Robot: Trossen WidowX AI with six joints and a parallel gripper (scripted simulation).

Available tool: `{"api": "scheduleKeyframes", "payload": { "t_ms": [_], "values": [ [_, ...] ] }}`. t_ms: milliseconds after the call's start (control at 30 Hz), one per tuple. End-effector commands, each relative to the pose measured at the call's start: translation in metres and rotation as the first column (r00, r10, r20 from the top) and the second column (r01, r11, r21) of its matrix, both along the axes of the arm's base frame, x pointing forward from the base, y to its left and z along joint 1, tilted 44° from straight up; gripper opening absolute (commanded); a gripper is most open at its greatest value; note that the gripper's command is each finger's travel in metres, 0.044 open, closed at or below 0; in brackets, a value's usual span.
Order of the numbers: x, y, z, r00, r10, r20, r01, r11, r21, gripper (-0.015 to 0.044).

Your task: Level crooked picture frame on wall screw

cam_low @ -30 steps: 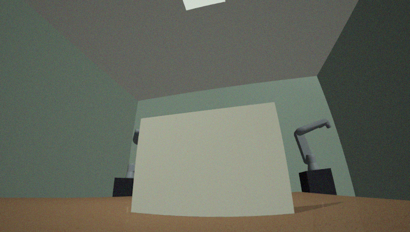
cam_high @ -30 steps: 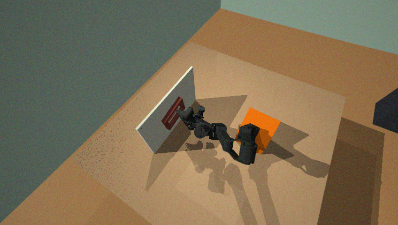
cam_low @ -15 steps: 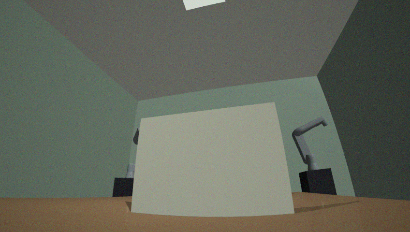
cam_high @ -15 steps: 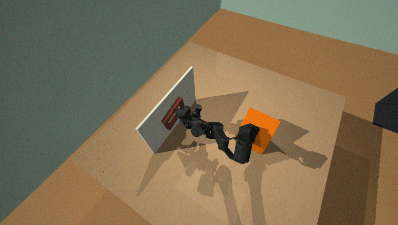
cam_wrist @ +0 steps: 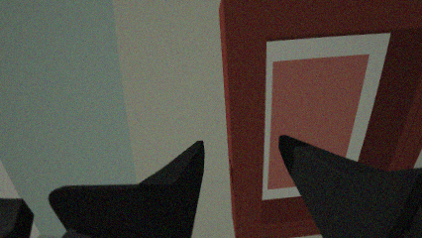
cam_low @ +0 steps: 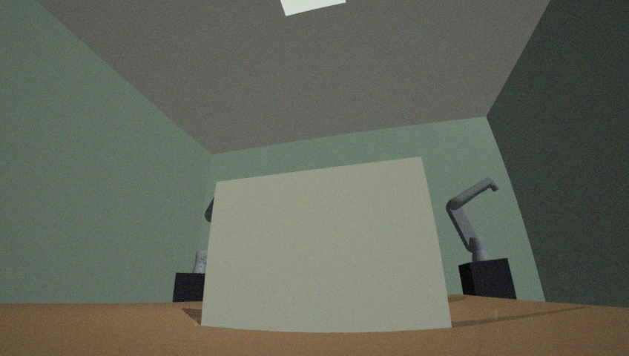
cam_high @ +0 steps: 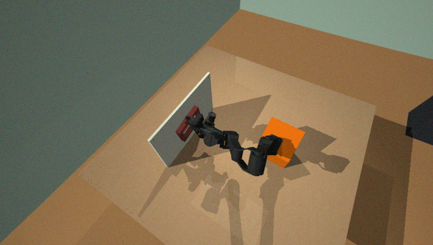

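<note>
The dark red picture frame [cam_high: 182,135] [cam_wrist: 244,124] hangs on the front of an upright pale panel [cam_high: 164,145] [cam_low: 326,247] [cam_wrist: 168,74]. In the top view its top edge is not parallel to the panel's, and its far end looks closer to the panel's top edge. My gripper [cam_high: 189,119] [cam_wrist: 241,144] is partly open at the frame and covers part of it in the top view. In the wrist view one side bar shows between the two fingertips; I see no grip on it, and contact cannot be told. The panel hides frame and gripper in the exterior view. Screw and notched strip are hidden.
An orange slab [cam_high: 282,127] is beside the arm's base, partly behind the arm. A dark box [cam_high: 424,121] is at the right edge. In the exterior view, a grey arm [cam_low: 463,220] stands on a black pedestal [cam_low: 494,279], with another partly hidden at the panel's left.
</note>
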State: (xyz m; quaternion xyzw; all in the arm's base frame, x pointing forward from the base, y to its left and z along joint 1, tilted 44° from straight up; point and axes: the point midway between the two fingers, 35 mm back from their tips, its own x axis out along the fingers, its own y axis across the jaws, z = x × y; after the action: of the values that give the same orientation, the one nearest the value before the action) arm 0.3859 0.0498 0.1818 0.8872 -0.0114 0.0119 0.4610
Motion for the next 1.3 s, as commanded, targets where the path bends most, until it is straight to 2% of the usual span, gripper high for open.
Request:
{"api": "scheduleKeyframes", "payload": {
  "t_ms": [0,1033,1233,1267],
  "values": [
    [0.0019,0.0007,-0.0011,1.0,0.004,-0.002,-0.004,1.0,0.003,0.026],
    [0.0021,0.0011,-0.001,1.0,0.004,-0.002,-0.004,1.0,0.003,0.026],
    [0.0021,0.0011,-0.001,1.0,0.004,-0.002,-0.004,1.0,0.003,0.0103],
    [0.0021,0.0011,-0.001,1.0,0.004,-0.002,-0.004,1.0,0.003,0.0096]
  ]
}}
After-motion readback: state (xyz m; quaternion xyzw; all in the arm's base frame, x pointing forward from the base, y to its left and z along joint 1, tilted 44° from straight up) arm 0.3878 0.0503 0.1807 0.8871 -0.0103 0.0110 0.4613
